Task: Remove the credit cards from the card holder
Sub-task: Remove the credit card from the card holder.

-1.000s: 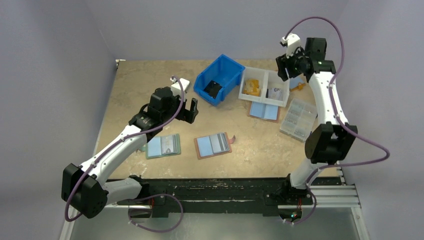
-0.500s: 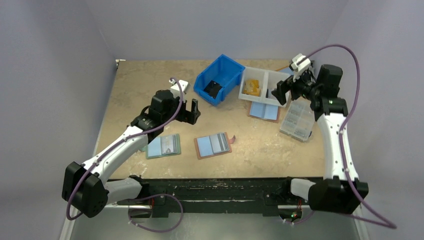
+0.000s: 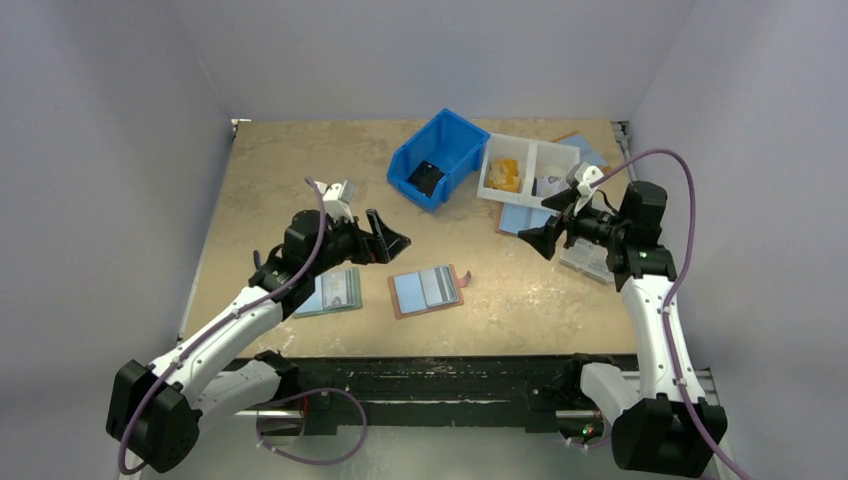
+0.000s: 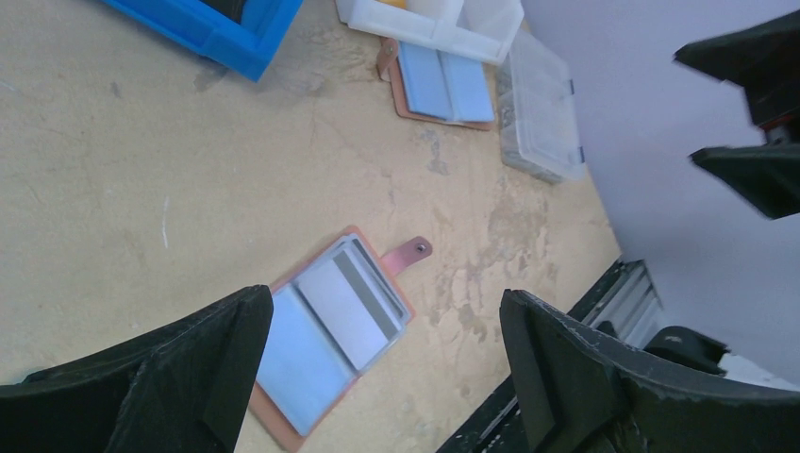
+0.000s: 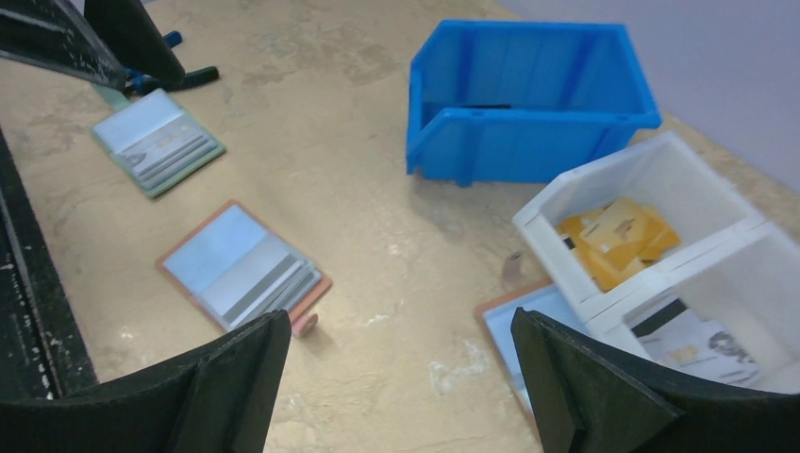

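Tan, stone-mottled table (image 3: 270, 170) fills the workspace, and both arms reach over it from the near edge. The left claw (image 3: 385, 240) hangs above the table left of centre with its fingers spread wide and nothing between them. The right claw (image 3: 543, 228) is held over the right side, pointing towards the middle, also spread and empty. At the far side stands a blue bin (image 3: 440, 158) with a dark object (image 3: 425, 178) inside. Just to its right is a white two-part tray (image 3: 530, 172), with yellow pieces (image 3: 505, 175) in its left compartment. A clear lidded box (image 3: 597, 240) lies near the right edge, partly hidden by the right arm. A flat blue-lined folder (image 3: 528, 221) with a brown edge sits just in front of the tray. A green-edged wallet (image 3: 328, 292) lies open under the left arm. The card holder (image 3: 428, 290) lies open and flat near the middle of the near half of the table, apart from both claws and touched by neither. Its salmon-brown edge frames a light-blue panel on the left and grey cards on the right. From the left wrist it (image 4: 325, 340) shows between that claw's fingers (image 4: 189, 368), with its snap tab (image 4: 408, 251) sticking out flat on the table.
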Action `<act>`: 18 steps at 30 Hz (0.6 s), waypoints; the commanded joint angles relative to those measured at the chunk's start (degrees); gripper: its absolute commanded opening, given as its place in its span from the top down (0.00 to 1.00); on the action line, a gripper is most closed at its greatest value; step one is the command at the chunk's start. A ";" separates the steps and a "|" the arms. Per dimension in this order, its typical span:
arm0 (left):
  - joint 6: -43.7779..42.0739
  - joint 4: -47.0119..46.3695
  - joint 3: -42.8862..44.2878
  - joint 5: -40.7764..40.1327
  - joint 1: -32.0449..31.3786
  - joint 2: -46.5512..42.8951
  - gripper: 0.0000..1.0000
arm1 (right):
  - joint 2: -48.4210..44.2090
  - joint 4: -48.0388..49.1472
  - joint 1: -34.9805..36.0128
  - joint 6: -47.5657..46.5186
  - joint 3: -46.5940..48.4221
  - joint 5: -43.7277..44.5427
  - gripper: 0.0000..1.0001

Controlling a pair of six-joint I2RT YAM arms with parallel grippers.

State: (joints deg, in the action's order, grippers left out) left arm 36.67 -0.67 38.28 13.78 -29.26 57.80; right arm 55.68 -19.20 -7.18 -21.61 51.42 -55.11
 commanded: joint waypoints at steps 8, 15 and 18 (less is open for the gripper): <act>13.99 -8.08 -8.03 0.45 0.43 -5.21 0.01 | -1.89 4.52 -0.38 1.30 -6.28 -6.76 0.01; 14.31 -11.52 -10.11 5.04 0.43 -1.75 0.03 | -2.45 4.96 -0.38 1.32 -7.19 -5.77 0.01; 14.29 -11.57 -10.44 5.88 0.34 -1.38 0.04 | -2.68 5.16 -0.38 1.27 -7.45 -5.54 0.01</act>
State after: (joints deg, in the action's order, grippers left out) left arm 50.22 -8.16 28.25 16.84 -29.26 56.25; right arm 54.52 -16.43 -7.20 -20.67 44.51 -59.72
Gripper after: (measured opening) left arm 0.967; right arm 0.987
